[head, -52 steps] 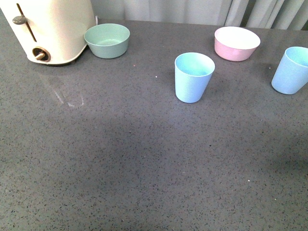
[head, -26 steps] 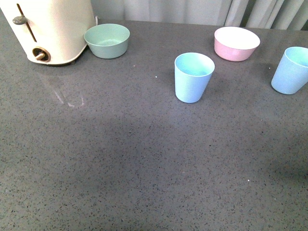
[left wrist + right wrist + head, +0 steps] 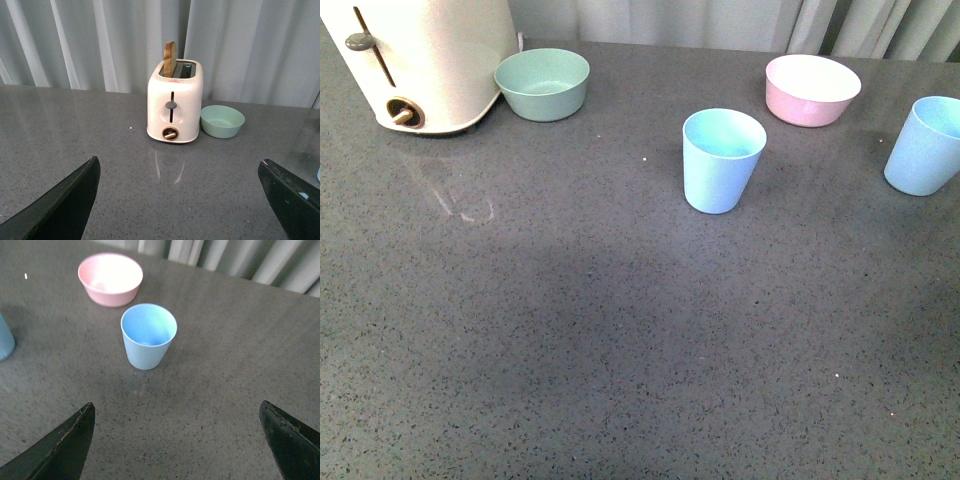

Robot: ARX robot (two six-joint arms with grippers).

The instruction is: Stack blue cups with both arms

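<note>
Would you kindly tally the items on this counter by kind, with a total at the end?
Blue cups: 2
Bowls: 2 (mint-green bowl, pink bowl)
Toaster: 1
Brown slice standing in the toaster: 1
Total: 6

Across the 3 front pictures, only the dim shadow (image 3: 620,330) on the countertop (image 3: 440,400) is seen slightly shifted; no object is displaced.
</note>
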